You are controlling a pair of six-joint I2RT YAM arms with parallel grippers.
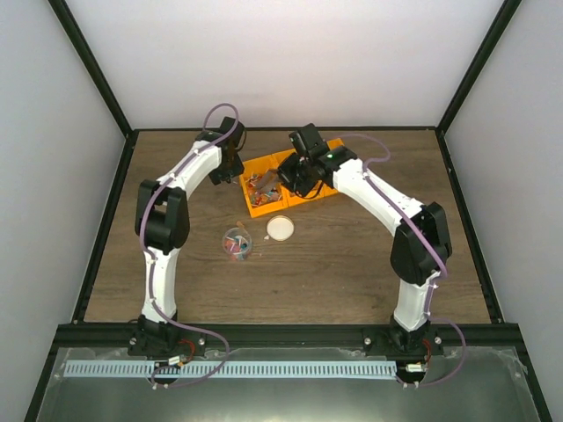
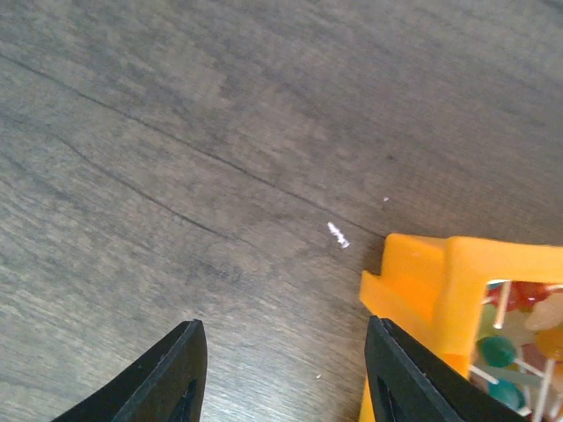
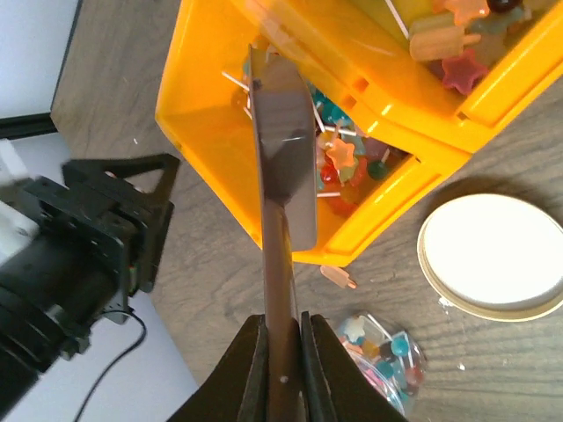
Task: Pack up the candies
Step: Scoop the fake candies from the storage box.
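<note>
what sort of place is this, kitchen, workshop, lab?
Probably a robot test cell in a lab: a wood-grain table boxed in by blank white panels on a black frame, left arm and right arm bolted at its near edge, an orange bin of candies.

The left arm (image 1: 164,220) rises from its base at the near edge of the table (image 1: 352,264) and reaches toward the far edge. The left gripper (image 2: 283,330) points down, jaws apart, gripping nothing. The right arm (image 1: 391,207) arches likewise. The right gripper (image 3: 283,332) is clamped on the handle of a brown scoop (image 3: 283,176).

glossy plastic bin (image 3: 207,141), matt wood-grain table (image 2: 220,132)
</note>
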